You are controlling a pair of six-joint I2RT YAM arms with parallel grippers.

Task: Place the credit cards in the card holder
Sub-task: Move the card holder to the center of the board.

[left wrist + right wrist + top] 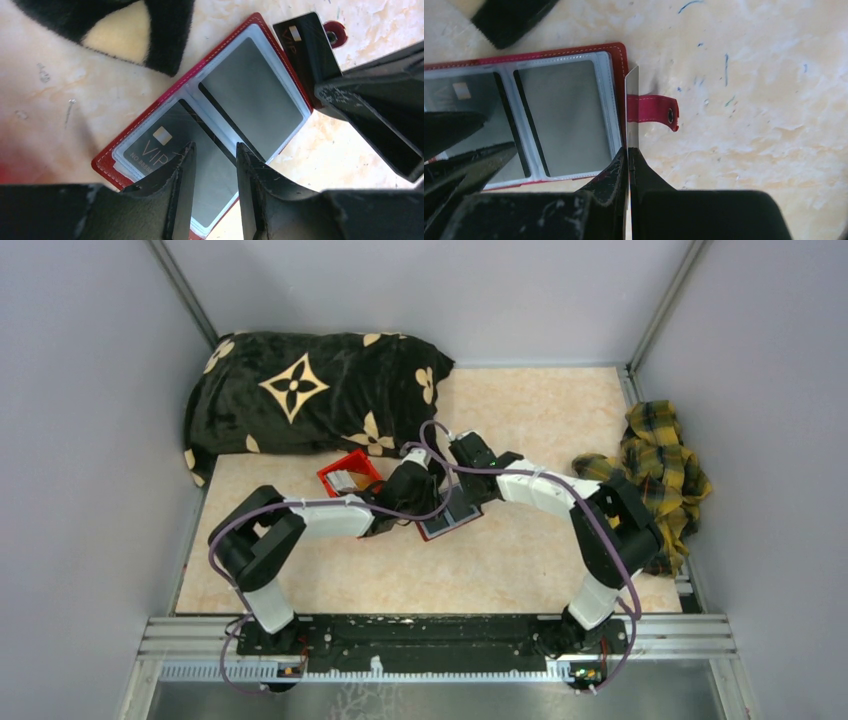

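Observation:
The card holder (235, 90) lies open on the table, dark red with blue-grey lining, and it also shows in the top view (447, 521) and the right wrist view (559, 115). A dark "VIP" card (155, 147) sits in one pocket. My left gripper (214, 150) is open and empty right over that page. My right gripper (629, 149) is shut on a credit card (632, 100), which stands on edge at the holder's outer rim by the snap tab (656, 111). The same card looks dark in the left wrist view (302, 42).
A bright red plastic bin (345, 472) holding pale cards stands just left of the grippers. A black pillow with tan flowers (300, 390) lies at the back left. A yellow plaid cloth (660, 470) lies at the right edge. The walls are grey.

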